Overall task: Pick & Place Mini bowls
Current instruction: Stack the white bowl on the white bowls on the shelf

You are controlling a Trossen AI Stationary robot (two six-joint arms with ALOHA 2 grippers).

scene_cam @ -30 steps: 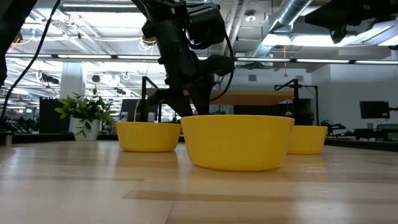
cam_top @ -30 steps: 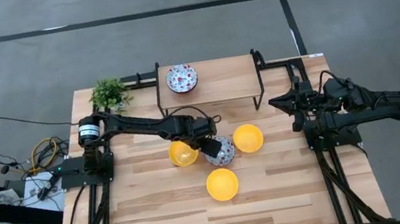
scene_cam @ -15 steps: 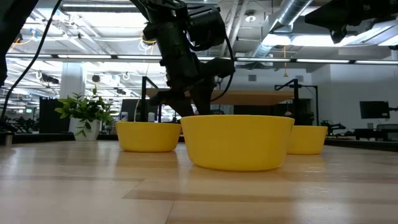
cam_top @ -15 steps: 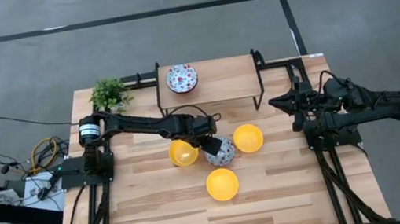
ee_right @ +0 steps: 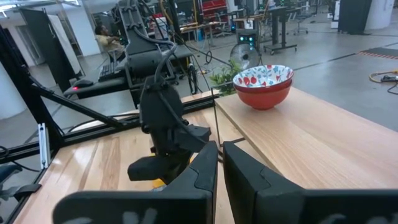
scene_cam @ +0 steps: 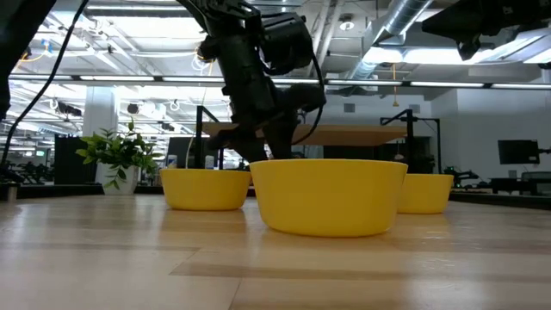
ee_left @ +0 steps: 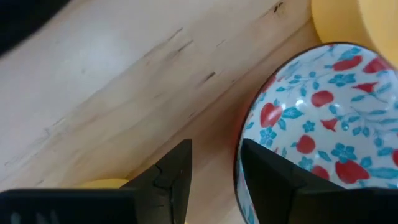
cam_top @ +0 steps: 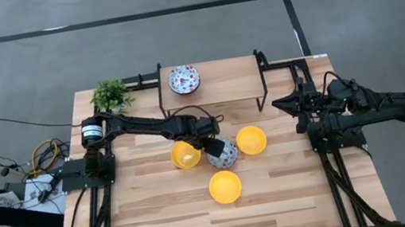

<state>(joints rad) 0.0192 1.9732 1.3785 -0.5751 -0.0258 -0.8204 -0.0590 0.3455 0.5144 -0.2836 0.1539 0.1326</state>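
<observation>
Bowls sit on the wooden table (cam_top: 161, 216), and the patterned bowl (cam_top: 224, 154) at its middle serves as the landmark here. Nearest the table's front edge, a yellow bowl (cam_top: 225, 187) rests just in front of the patterned bowl; in the low view this same one fills the foreground (scene_cam: 328, 195). A second yellow bowl (cam_top: 185, 155) sits just to the left of the patterned bowl, and a third yellow bowl (cam_top: 251, 139) lies just to its right, close to touching. The left gripper (cam_top: 213, 150) is down at the patterned bowl's left rim, and the left wrist view shows its two dark fingers (ee_left: 171, 174) straddling that rim, one outside over bare wood and one inside over the red-and-blue flowers (ee_left: 311, 118), jaws spread with the wall between them; whether they press on it cannot be told. Behind the patterned bowl stands a raised wooden shelf (cam_top: 222, 81) on black legs, and on its left part rests another floral bowl (cam_top: 184, 79), red on the outside as the right wrist view shows (ee_right: 263, 84). A small green plant (cam_top: 111, 96) stands left of the shelf. The right gripper (cam_top: 281, 104) waits well to the right of the patterned bowl, above the table's right edge, jaws pressed together on nothing. No brand, label or writing can be read anywhere.
</observation>
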